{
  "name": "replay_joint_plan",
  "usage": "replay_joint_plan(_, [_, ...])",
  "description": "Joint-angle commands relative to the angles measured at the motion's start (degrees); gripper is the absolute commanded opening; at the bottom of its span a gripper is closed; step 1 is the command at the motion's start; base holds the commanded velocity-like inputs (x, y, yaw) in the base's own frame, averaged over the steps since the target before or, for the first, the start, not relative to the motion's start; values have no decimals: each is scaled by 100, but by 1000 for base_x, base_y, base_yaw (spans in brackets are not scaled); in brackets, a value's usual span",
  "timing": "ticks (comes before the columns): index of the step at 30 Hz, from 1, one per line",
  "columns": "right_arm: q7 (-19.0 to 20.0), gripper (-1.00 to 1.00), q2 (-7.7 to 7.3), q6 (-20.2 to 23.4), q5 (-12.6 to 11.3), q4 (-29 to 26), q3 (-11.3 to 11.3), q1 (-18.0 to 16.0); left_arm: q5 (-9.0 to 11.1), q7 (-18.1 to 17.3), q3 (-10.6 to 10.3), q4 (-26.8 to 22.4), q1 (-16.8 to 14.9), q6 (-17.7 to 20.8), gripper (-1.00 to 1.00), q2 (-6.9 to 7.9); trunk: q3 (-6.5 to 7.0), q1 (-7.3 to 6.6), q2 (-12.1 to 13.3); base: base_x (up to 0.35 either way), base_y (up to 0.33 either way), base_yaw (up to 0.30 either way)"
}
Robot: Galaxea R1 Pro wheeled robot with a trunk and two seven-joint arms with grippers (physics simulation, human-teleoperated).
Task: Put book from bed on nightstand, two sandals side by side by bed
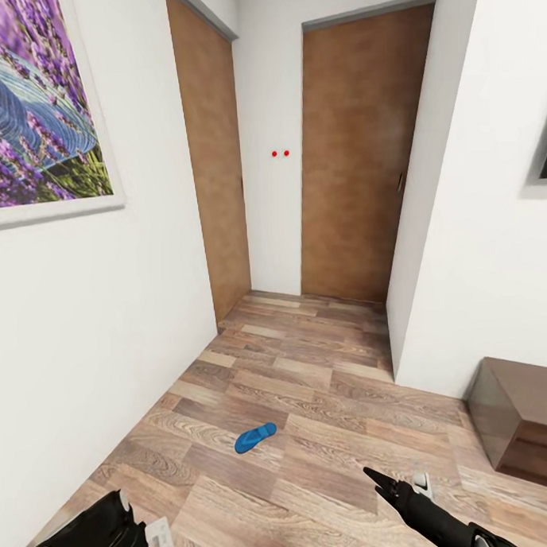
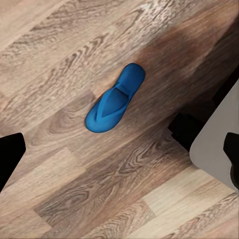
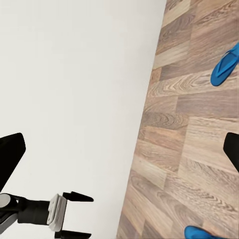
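One bright blue sandal (image 1: 255, 437) lies flat on the wood-plank floor of a hallway, a short way ahead of both arms. In the left wrist view a sandal (image 2: 115, 98) lies just beyond my open left gripper (image 2: 119, 154), which holds nothing. My left gripper (image 1: 150, 541) hangs low at the near left, and the right wrist view also shows this left gripper (image 3: 82, 215) open. My right gripper (image 1: 394, 483) is low at the near right, open and empty (image 3: 122, 149). That view shows one sandal (image 3: 226, 64) and the tip of a second sandal (image 3: 201, 233). The book, bed and nightstand are out of view.
A white wall (image 1: 101, 329) with a lavender picture (image 1: 35, 109) runs close along the left. Two brown doors (image 1: 356, 158) close the hallway's far end. A white wall corner (image 1: 422, 299) juts in at the right, with a low dark brown cabinet (image 1: 523, 422) beside it.
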Motion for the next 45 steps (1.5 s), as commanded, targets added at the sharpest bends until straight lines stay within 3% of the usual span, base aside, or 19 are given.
replay_joint_plan(1, [11, 100, 0, 44, -28, 0, -6, -3, -10, -22, -6, -16, -1, 43, 100, 10, -25, 22, -45, 0, 0, 0])
replay_joint_plan(45, [112, 100, 1, 36, -95, -16, -26, -1, -10, 35, 71, -74, -1, 23, 100, 32, -814, 988, -1809, 0, 0, 0])
